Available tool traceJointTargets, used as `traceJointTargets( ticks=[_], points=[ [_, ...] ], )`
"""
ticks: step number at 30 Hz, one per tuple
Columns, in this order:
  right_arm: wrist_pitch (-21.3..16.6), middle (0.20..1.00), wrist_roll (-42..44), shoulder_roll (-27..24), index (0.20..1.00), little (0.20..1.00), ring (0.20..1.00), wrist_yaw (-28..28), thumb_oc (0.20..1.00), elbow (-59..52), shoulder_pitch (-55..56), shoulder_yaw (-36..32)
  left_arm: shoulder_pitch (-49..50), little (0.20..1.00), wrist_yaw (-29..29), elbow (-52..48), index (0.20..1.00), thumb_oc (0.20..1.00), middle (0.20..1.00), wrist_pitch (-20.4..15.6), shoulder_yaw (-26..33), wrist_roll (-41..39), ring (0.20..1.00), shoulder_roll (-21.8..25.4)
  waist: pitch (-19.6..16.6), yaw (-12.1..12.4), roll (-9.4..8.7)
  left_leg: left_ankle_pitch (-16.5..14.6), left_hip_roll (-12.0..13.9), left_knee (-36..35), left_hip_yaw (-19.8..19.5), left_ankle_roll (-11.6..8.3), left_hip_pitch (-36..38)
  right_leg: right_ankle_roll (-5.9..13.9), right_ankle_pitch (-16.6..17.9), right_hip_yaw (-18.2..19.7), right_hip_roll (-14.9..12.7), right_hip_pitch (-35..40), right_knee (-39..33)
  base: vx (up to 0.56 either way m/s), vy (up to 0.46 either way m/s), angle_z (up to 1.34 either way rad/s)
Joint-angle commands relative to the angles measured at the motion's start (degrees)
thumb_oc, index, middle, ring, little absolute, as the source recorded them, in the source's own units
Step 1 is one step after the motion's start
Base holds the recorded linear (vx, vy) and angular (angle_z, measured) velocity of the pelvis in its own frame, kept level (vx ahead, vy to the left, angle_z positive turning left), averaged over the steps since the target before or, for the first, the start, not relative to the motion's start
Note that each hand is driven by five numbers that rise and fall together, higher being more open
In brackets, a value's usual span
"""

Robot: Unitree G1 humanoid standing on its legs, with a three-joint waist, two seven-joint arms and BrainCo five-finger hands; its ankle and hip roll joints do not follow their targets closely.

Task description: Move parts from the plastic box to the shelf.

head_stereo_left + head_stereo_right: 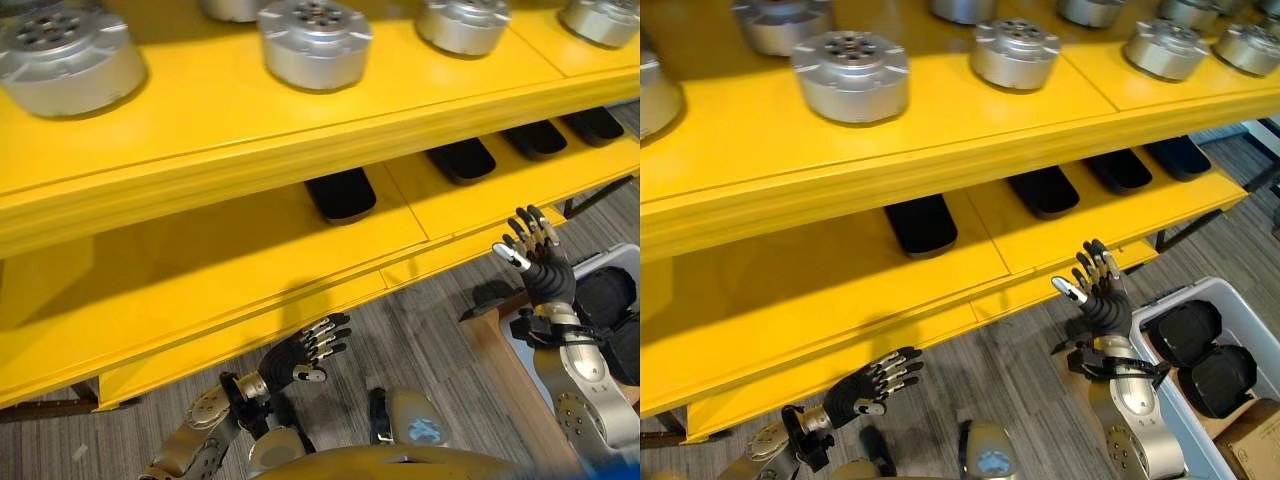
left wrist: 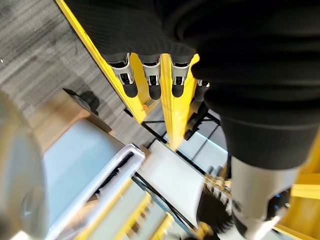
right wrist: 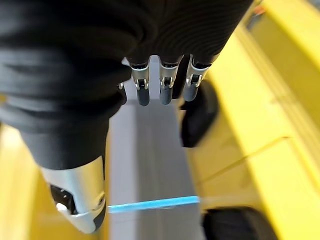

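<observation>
Right hand (image 1: 1102, 295) raised, seemingly empty (fingers spread).

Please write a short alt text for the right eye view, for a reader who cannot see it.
Both robot hands hang open and empty before a yellow shelf: left hand low, right hand raised. Silver round parts stand on the upper level, black parts on the lower; more black parts lie in a plastic box at right.

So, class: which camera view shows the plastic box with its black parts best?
The right eye view: the box sits by the right hand, open, with two black parts inside. The left eye view catches its edge behind the right arm. The left wrist view shows a pale, blurred container that may be it.
</observation>
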Motion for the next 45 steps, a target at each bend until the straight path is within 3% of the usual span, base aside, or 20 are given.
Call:
traceJointTargets(
  ticks=[1,3,5,6,11,15,19,20,22,24,28,29,33,36,40,41,42,45],
  points=[
    [1.1,1.0,-2.6,-0.9,1.0,1.0,1.0,-1.3,1.0,-0.5,-3.2,-0.8,-2.2,1.0,5.8,-4.4,1.0,1.0,1.0,-2.3,3.6,-0.2,1.0,-2.7,0.7,1.1,0.64,-4.9,-2.3,1.5,-4.3,1.75,-3.0,2.4,-4.5,-4.1,-3.4,8.8,-1.2,-0.02,-0.28,-1.34],
    [2.1,1.0,-4.4,-0.7,1.0,1.0,1.0,-3.8,1.0,-0.4,-3.9,-0.2,-2.1,1.0,5.0,-5.2,1.0,1.0,1.0,-2.4,4.3,-1.6,1.0,-3.9,0.7,1.9,0.48,-3.1,-0.3,2.3,-2.5,0.16,-4.2,1.36,-4.7,-5.5,-2.7,11.0,-4.9,-0.03,-0.406,-0.74],
    [2.5,1.0,-6.0,-1.0,1.0,1.0,1.0,-6.4,1.0,0.1,-3.6,-0.4,-2.6,1.0,5.4,-5.2,1.0,1.0,1.0,-3.4,4.3,-0.6,1.0,-5.1,0.5,1.4,0.25,-1.8,0.7,2.4,-2.0,-0.81,-5.4,0.33,-4.9,-4.4,-1.5,11.5,-6.4,-0.02,-0.374,-0.43],
    [1.6,1.0,-7.1,-2.0,1.0,1.0,1.0,-9.6,1.0,0.9,-3.2,-1.7,-2.7,1.0,6.0,-5.7,1.0,1.0,1.0,-5.0,4.8,-4.3,1.0,-5.8,0.6,0.9,-0.05,-1.6,1.4,2.9,-2.0,-1.4,-6.5,-0.9,-5.7,-4.1,-0.1,11.9,-6.8,-0.01,-0.298,-0.46],
    [1.1,1.0,-9.3,-2.6,1.0,1.0,1.0,-16.7,1.0,2.4,-1.1,-7.3,-3.3,1.0,7.0,-5.1,1.0,1.0,1.0,-4.9,7.8,-10.4,1.0,-8.2,1.2,-0.8,-0.4,-1.0,3.9,3.5,-2.2,-2.3,-6.2,-3.08,-6.9,-4.0,1.9,10.0,-4.7,0.0,-0.318,-0.45],
    [1.5,1.0,-11.0,-1.8,1.0,1.0,1.0,-22.4,1.0,5.4,1.6,-13.0,-2.9,1.0,5.2,-3.6,1.0,1.0,1.0,-2.7,8.6,-11.2,1.0,-10.1,1.4,-3.1,-0.34,0.3,6.9,3.0,-2.3,-3.74,-5.0,-5.1,-8.9,-3.2,4.6,8.7,-1.7,0.06,-0.361,-0.27],
    [1.9,1.0,-10.8,-1.2,1.0,1.0,1.0,-22.9,1.0,7.4,2.8,-14.7,-3.7,1.0,4.5,-2.3,1.0,1.0,1.0,-2.6,7.6,-12.0,1.0,-10.8,1.4,-5.0,-0.09,1.7,8.8,2.4,-2.4,-4.69,-3.9,-5.69,-9.8,-2.2,5.7,7.3,0.8,0.05,-0.193,-0.16],
    [2.7,1.0,-12.3,-0.7,1.0,1.0,1.0,-21.4,1.0,8.0,3.4,-14.3,-4.7,1.0,4.2,-2.0,1.0,1.0,1.0,-2.9,6.6,-12.2,1.0,-11.0,1.4,-6.2,0.09,3.8,10.2,2.5,-2.6,-5.74,-3.7,-6.05,-10.2,-1.4,6.2,6.4,1.9,0.1,-0.301,-0.26],
    [2.1,1.0,-13.1,-0.8,1.0,1.0,1.0,-19.6,1.0,8.0,4.2,-13.9,-6.4,1.0,3.7,-1.2,1.0,1.0,1.0,-6.0,5.3,-8.3,1.0,-11.0,1.6,-7.7,0.18,5.2,11.5,2.5,-2.4,-6.4,-3.0,-6.19,-10.2,-0.5,6.4,5.7,2.5,0.05,-0.237,-0.26],
    [1.0,1.0,-15.7,-1.0,1.0,1.0,1.0,-18.7,1.0,7.9,4.1,-13.4,-8.9,1.0,6.2,-2.0,1.0,1.0,1.0,-7.6,4.3,-5.7,1.0,-9.9,1.6,-9.1,0.34,5.7,12.2,1.9,-2.2,-6.65,-2.3,-6.19,-10.3,0.1,6.3,4.3,3.7,-0.01,-0.131,-0.4],
    [-0.1,1.0,-19.3,-2.1,1.0,1.0,1.0,-17.7,1.0,7.1,3.2,-11.5,-14.7,1.0,9.3,-1.7,1.0,1.0,1.0,-8.5,3.0,-9.8,1.0,-8.5,1.3,-11.1,0.49,7.8,12.9,2.4,-5.4,-7.45,-1.9,-6.23,-10.6,2.7,6.8,2.9,5.1,0.07,-0.139,-0.44],
    [0.1,1.0,-19.7,-2.4,1.0,1.0,1.0,-16.5,1.0,7.0,2.5,-10.7,-15.7,1.0,10.5,-1.8,1.0,1.0,1.0,-8.2,3.2,-12.1,1.0,-8.9,1.1,-11.2,0.21,7.2,12.6,3.4,-8.1,-7.04,-1.8,-6.29,-10.6,4.2,7.0,2.8,5.3,0.13,-0.166,-0.67],
    [0.0,1.0,-19.7,-2.4,1.0,1.0,1.0,-15.6,1.0,6.8,1.9,-9.4,-15.5,1.0,11.6,-2.9,1.0,1.0,1.0,-7.6,3.6,-13.1,1.0,-10.1,0.7,-10.5,0.12,6.0,11.2,4.1,-13.3,-5.46,-2.2,-6.63,-9.5,6.8,7.8,1.8,5.3,0.06,-0.137,-0.79],
    [1.2,1.0,-16.7,-1.7,1.0,1.0,1.0,-15.1,1.0,7.7,0.8,-8.3,-15.0,1.0,14.1,-3.3,1.0,1.0,1.0,-9.1,4.1,-7.5,1.0,-10.5,0.6,-9.5,0.03,3.9,8.5,5.5,-18.9,-4.62,-2.7,-6.67,-9.0,9.9,8.1,2.1,3.7,0.05,-0.171,-0.53],
    [-0.2,1.0,-13.4,-0.3,1.0,1.0,1.0,-15.2,1.0,11.4,-3.4,-6.6,-13.8,1.0,15.4,-5.0,1.0,1.0,1.0,-8.4,5.8,-5.8,1.0,-10.1,0.4,-6.1,0.57,-1.5,-0.3,8.8,-28.8,-2.43,-5.1,-6.31,-5.4,14.4,8.4,3.3,-2.9,0.02,-0.118,-0.74],
    [0.3,1.0,-13.5,0.5,1.0,1.0,1.0,-15.0,1.0,12.4,-5.0,-6.0,-13.7,1.0,14.8,-5.0,1.0,1.0,1.0,-7.9,6.5,-5.5,1.0,-10.3,0.4,-5.1,1.03,-5.1,-4.0,9.4,-29.4,-1.17,-5.5,-5.87,-4.4,15.2,8.3,3.9,-5.0,0.0,-0.107,-1.25],
    [0.6,1.0,-14.4,1.3,1.0,1.0,1.0,-15.2,1.0,12.6,-5.7,-5.3,-13.6,1.0,14.4,-5.1,1.0,1.0,1.0,-7.7,6.9,-4.5,1.0,-10.4,0.3,-4.6,1.54,-6.5,-6.0,9.3,-28.8,-0.72,-5.7,-5.47,-3.6,15.5,8.4,4.4,-6.3,-0.01,-0.085,-0.81],
    [1.0,1.0,-16.8,2.9,1.0,1.0,1.0,-16.1,1.0,11.9,-5.8,-3.9,-12.8,1.0,12.6,-5.4,1.0,1.0,1.0,-6.7,7.6,-5.0,1.0,-10.5,0.2,-3.8,2.97,-7.5,-9.6,8.1,-26.5,0.27,-6.0,-4.51,-2.3,15.4,9.1,5.6,-9.1,-0.01,-0.056,-0.29]
  ],
)
